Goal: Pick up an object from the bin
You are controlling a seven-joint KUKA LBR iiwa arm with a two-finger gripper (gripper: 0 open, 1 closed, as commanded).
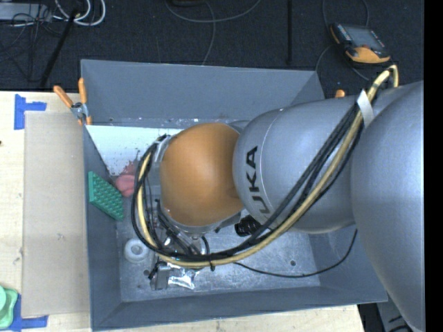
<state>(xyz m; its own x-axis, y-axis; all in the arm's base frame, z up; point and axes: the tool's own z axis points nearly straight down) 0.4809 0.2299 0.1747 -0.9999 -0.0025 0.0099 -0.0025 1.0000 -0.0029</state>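
Note:
My gripper reaches down into the front left part of the bin, mostly hidden under the arm's orange cover. Just below it lies a crumpled silvery foil piece with a small dark part at its left end. A white ring-shaped cap sits on the bin floor just left of the gripper. What lies directly under the gripper is hidden.
A green studded plate leans against the bin's left wall, and a pink lump lies beside it toward the back. The arm and its cables cover the middle and right of the bin.

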